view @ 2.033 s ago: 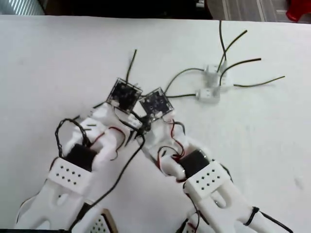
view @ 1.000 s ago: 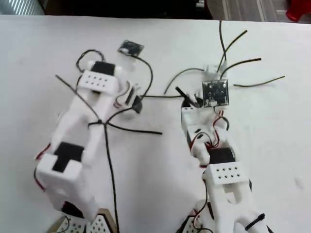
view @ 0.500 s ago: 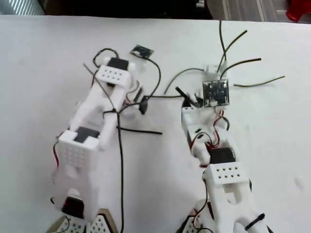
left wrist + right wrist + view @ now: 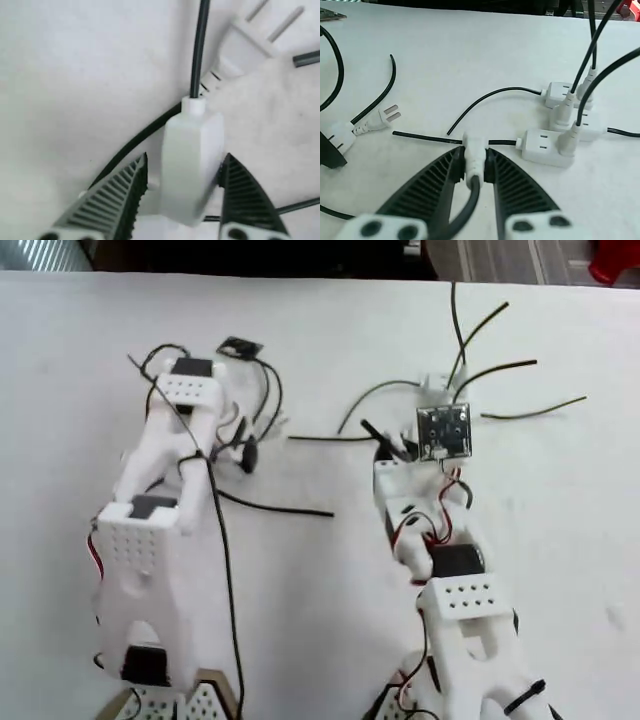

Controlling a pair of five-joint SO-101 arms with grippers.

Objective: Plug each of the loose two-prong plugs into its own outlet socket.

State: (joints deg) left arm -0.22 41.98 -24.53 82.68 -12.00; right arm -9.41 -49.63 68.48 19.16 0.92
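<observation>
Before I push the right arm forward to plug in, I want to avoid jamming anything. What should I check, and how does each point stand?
1. Right tool shut on the white plug: ok.
2. Free slots in the nearest outlet: ok, a pair shows open beside the plug already seated there.
3. Prongs lined up with those slots: cannot tell, the prongs are hidden.
4. Clear path ahead of the held plug: not ok, a black cord lies across right at it.
5. Left tool holding the white socket block firmly: cannot tell.
6. Loose plug lying free on the table: ok.
</observation>
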